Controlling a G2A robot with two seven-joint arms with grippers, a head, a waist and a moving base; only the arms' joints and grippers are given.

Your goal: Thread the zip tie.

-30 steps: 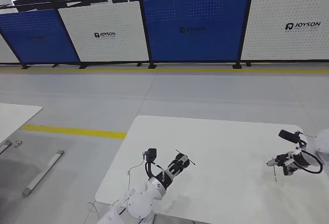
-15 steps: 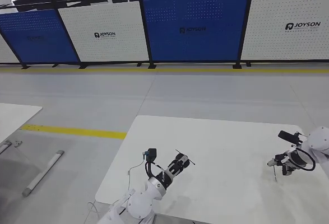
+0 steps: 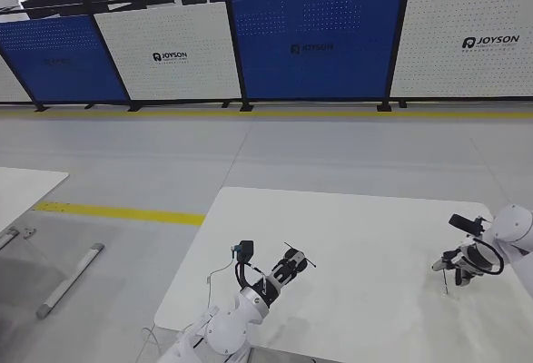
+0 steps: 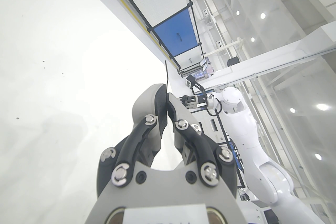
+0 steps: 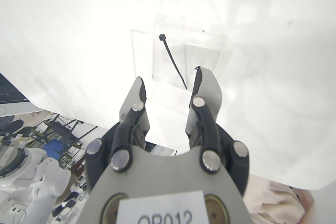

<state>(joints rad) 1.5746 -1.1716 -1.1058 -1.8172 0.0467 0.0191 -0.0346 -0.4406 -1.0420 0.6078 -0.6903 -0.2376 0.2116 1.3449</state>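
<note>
Entry one: zip tie (image 4: 166, 74), black and thin, pinched between the pressed-together fingers of the left gripper (image 4: 166, 93), with a free length standing straight out past the fingertips. Seen from above, this gripper (image 3: 298, 259) sits over the 9 o'clock side of the white counter (image 3: 366, 227), and the strip's long axis runs roughly from 10 to 4 o'clock. Entry two: second zip tie (image 5: 173, 62), also black, lying flat on a clear plate (image 5: 202, 57) on the counter's 3 o'clock side. From above its long axis runs near 12 to 6 o'clock (image 3: 445, 283). Its square head is the far end, and its tail points back toward the right gripper (image 5: 169, 76). That gripper's fingers are spread apart just above the tail, touching nothing.
</note>
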